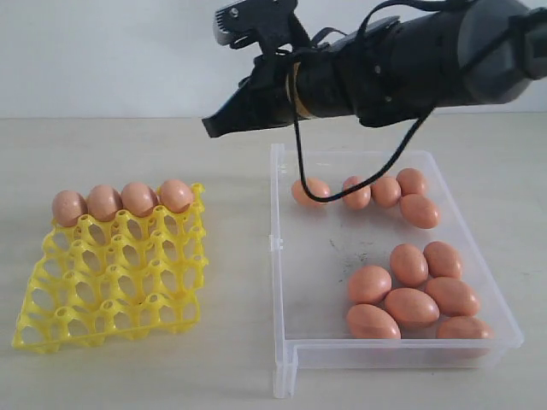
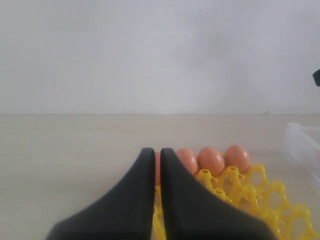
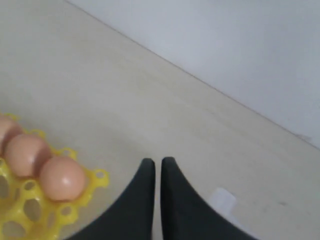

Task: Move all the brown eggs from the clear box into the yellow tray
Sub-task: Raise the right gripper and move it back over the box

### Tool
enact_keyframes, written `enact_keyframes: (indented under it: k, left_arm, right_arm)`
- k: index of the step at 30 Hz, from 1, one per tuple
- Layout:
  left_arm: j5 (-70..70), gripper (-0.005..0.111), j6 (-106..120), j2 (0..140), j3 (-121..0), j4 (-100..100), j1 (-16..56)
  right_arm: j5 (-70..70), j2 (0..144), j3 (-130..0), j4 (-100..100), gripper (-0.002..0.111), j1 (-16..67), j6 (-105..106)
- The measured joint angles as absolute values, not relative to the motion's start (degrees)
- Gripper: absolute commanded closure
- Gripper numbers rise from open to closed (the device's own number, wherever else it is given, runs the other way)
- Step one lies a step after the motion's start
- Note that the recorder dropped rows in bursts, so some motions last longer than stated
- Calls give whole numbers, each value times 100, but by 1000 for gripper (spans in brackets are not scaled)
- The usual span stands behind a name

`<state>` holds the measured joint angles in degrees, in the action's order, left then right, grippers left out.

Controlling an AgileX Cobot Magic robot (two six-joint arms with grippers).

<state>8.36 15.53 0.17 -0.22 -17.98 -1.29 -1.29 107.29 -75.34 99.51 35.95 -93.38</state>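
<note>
Right tool (image 1: pixel 209 128) empty; tray (image 1: pixel 111 295) holds eggs (image 1: pixel 104 202).

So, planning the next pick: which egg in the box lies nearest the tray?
The leftmost egg of the far row, close to the left wall of the box; all others lie further right.

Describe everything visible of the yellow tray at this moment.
The yellow tray is a bright yellow, plastic-looking square lattice of open cups with pointed posts. It lies flat on the pale table, left of the clear box and apart from it. Four brown eggs sit side by side in its row farthest from the exterior camera; the other cups are empty. Nothing else touches it.
</note>
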Motion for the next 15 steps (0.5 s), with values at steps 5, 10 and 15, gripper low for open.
enact_keyframes:
  k: [5,10,15]
  left_arm:
    - [836,103,1553,17,-22,-1798,-129]
    - [836,103,1553,17,-22,-1798,-129]
    - [836,103,1553,17,-22,-1798,-129]
  right_arm:
    - [914,10153,-6719,9994,109,3595,-9169]
    - [1519,9816,-6094,9573,109,3595,-8576]
    - [1595,9760,-5972,6579,109,3286,-5812]
